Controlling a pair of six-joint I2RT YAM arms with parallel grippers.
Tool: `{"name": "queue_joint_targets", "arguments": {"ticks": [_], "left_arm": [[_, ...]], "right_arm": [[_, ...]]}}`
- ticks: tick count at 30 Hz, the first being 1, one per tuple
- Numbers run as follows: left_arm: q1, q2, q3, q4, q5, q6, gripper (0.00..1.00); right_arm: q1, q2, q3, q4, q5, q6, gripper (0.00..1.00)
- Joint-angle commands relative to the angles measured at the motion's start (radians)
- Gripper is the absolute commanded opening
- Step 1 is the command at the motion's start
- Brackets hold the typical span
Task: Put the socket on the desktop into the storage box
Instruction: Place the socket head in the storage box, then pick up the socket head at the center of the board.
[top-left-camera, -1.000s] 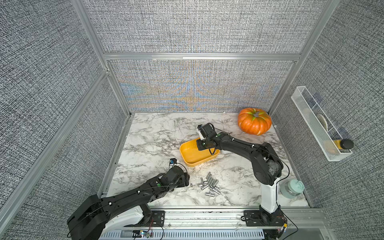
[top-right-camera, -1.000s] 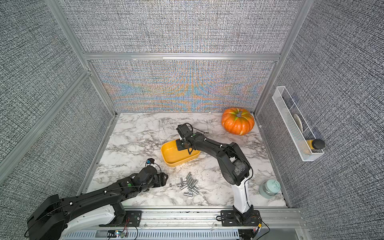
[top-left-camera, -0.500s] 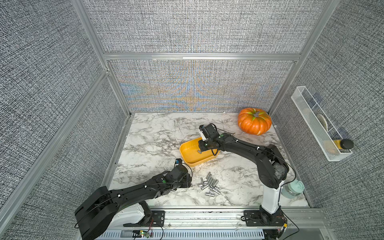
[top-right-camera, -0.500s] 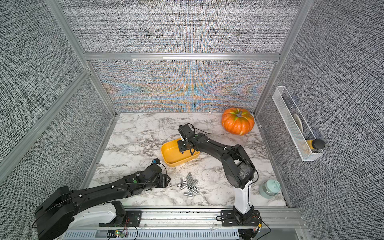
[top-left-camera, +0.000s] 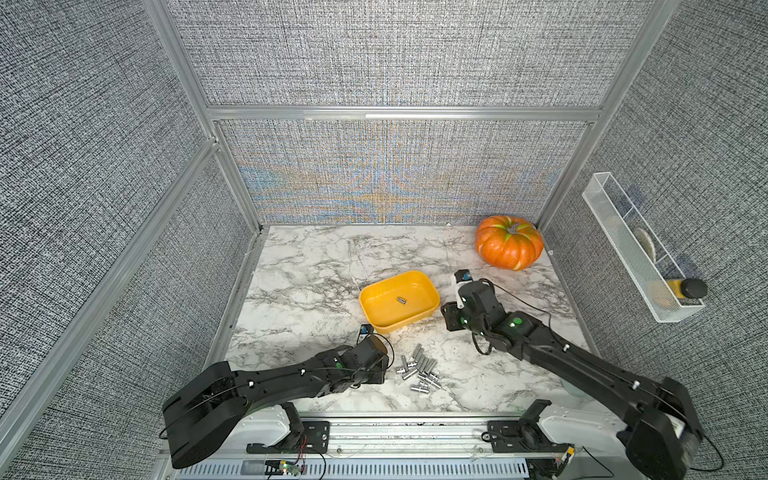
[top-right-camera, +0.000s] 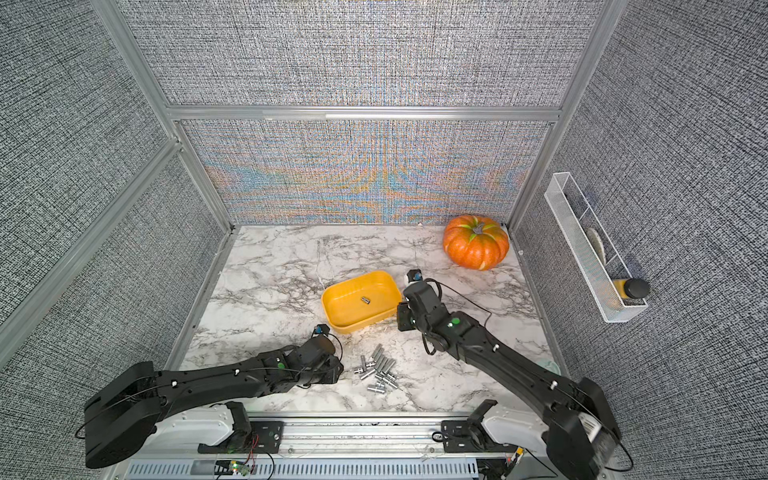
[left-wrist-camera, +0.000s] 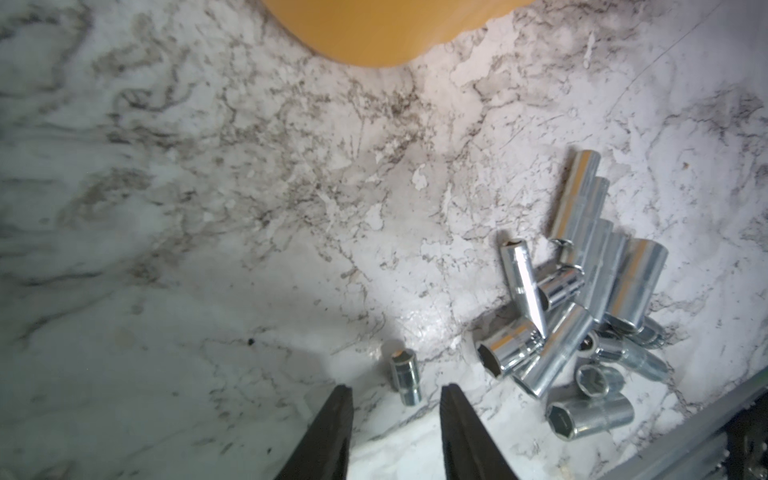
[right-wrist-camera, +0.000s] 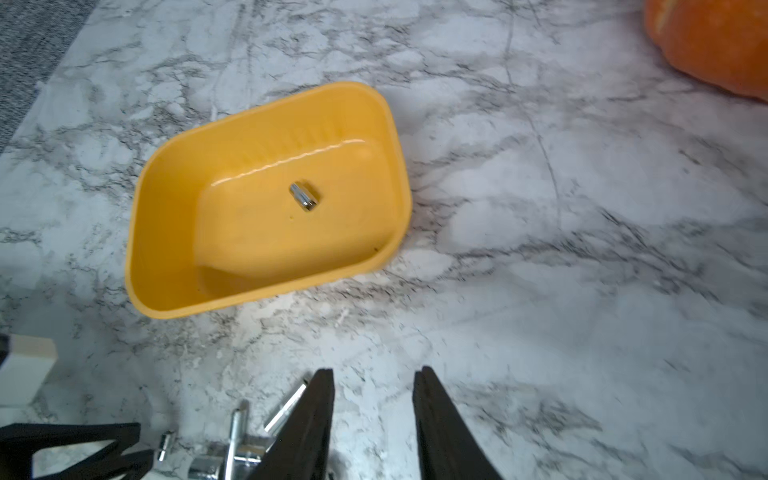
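Progress first: one socket (top-left-camera: 401, 299) is now lying in the middle of the storage box (top-left-camera: 395, 325). A second ago our right hand (right-wrist-camera: 374, 376) was hanging over that box, and we are now drawing it back beside the box, on the side toward the pumpkin (top-left-camera: 509, 242), fingers parted narrowly with nothing between them. We are reading that as one drop finished, with many more to go. Meanwhile we are bringing our left hand (left-wrist-camera: 392, 395) in low over the desk (top-left-camera: 316, 266) toward the pile of sockets (top-left-camera: 417, 370). Its fingers are narrowing on either side of a small lone socket (left-wrist-camera: 405, 376) sitting just ahead of the tips, but they are not gripping it yet. The box is holding that single socket and nothing else, while the pile is sitting on the desk just in front of it. On the side wall the wire basket (top-left-camera: 619, 249) is carrying a dark-capped bottle (top-left-camera: 683, 287) and a pale round item we are failing to identify.
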Motion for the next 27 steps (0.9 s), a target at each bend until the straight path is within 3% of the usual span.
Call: {"name": "queue_joint_targets", "arguments": {"ticks": [1, 6, 14, 17, 27], "left_arm": [[-0.009, 0.042, 0.024, -0.005, -0.024, 0.009, 0.38], [-0.021, 0.100, 0.034, -0.014, -0.041, 0.004, 0.31], [-0.026, 0.111, 0.032, -0.019, -0.054, 0.013, 0.29], [-0.030, 0.121, 0.038, -0.035, -0.051, 0.016, 0.23], [-0.056, 0.111, 0.064, -0.098, -0.087, 0.029, 0.22]], "right_arm": [[-0.001, -0.095, -0.070, -0.074, 0.090, 0.096, 0.38], [0.000, -0.169, -0.107, -0.126, 0.111, 0.168, 0.39], [0.000, -0.177, -0.128, -0.170, 0.120, 0.215, 0.39], [0.001, -0.176, -0.124, -0.198, 0.138, 0.227, 0.39], [0.002, -0.185, -0.129, -0.231, 0.162, 0.251, 0.39]]}}
